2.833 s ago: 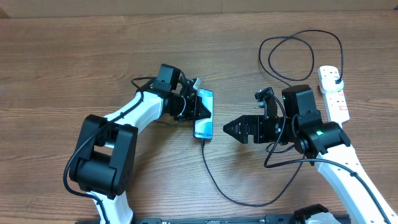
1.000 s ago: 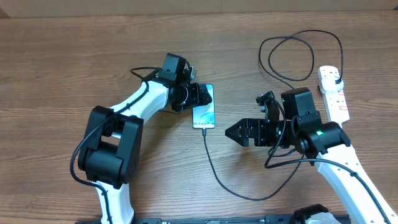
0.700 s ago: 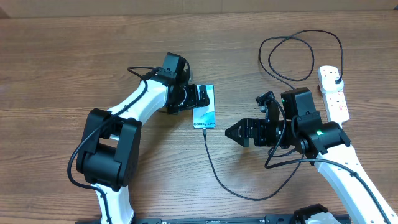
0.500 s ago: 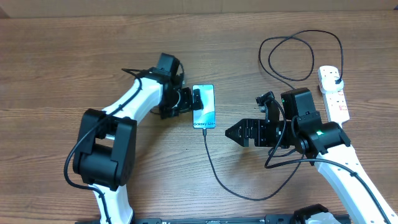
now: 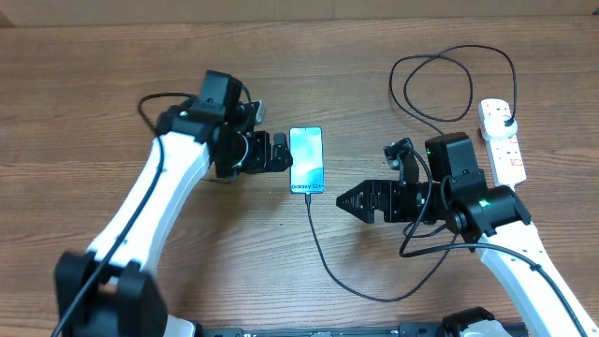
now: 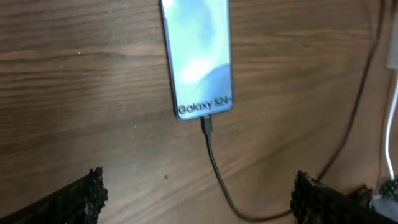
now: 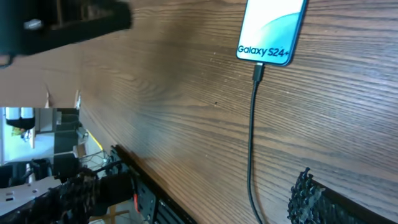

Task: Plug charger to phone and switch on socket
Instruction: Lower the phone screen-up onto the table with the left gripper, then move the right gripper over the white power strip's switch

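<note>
The phone (image 5: 307,161) lies flat on the wooden table with its light-blue screen up. The charger's (image 5: 323,257) connector tip sits in the phone's near end (image 6: 207,124). Its black cable runs toward me, curves right under the right arm and loops at the back to a black plug (image 5: 506,118) in the white socket (image 5: 503,142). My left gripper (image 5: 284,154) is open just left of the phone, not touching it. My right gripper (image 5: 342,198) is open, right of the cable and near the phone's lower corner. Both wrist views show the phone (image 7: 271,28) ahead of empty jaws.
The socket strip lies at the far right, with the charger's cable loop (image 5: 454,84) beside it. The table's front edge and a dark frame (image 7: 146,199) appear in the right wrist view. The left arm (image 7: 62,25) crosses that view's top left.
My left gripper has let go of the phone and drawn back to the left. The phone now lies straight and flat. The right arm has stayed still.
</note>
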`<move>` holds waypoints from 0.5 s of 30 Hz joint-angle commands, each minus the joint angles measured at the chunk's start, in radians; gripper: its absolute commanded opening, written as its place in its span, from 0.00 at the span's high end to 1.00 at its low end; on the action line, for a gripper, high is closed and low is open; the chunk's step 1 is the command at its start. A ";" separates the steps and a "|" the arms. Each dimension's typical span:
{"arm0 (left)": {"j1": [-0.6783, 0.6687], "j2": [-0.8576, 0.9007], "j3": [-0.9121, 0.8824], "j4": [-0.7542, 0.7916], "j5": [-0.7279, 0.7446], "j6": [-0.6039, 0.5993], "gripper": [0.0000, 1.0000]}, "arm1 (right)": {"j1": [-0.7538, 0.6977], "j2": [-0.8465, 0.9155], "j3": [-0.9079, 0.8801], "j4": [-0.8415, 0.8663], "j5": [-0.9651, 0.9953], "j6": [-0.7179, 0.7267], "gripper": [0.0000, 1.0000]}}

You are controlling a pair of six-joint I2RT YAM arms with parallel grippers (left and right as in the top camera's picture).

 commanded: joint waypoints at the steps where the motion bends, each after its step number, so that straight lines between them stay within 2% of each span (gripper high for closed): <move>1: -0.013 -0.095 0.006 -0.048 0.011 0.121 0.02 | 0.000 -0.019 0.009 0.006 -0.044 -0.005 0.00; 6: -0.037 -0.196 0.001 -0.081 0.007 0.192 0.07 | -0.002 -0.043 0.009 0.017 -0.057 -0.034 0.00; 8: -0.045 -0.219 0.001 -0.081 -0.016 0.190 0.07 | -0.007 -0.050 0.009 0.034 -0.033 -0.035 0.00; 10: -0.047 -0.227 0.001 -0.082 -0.033 0.188 0.00 | -0.018 -0.050 0.009 0.060 -0.027 -0.036 0.00; 13: -0.046 -0.225 0.001 -0.093 -0.042 0.161 0.00 | -0.042 -0.049 0.009 0.104 0.005 -0.039 0.00; 15: -0.046 -0.225 0.001 -0.100 -0.042 0.130 0.00 | -0.061 -0.049 0.009 0.118 0.114 -0.052 0.00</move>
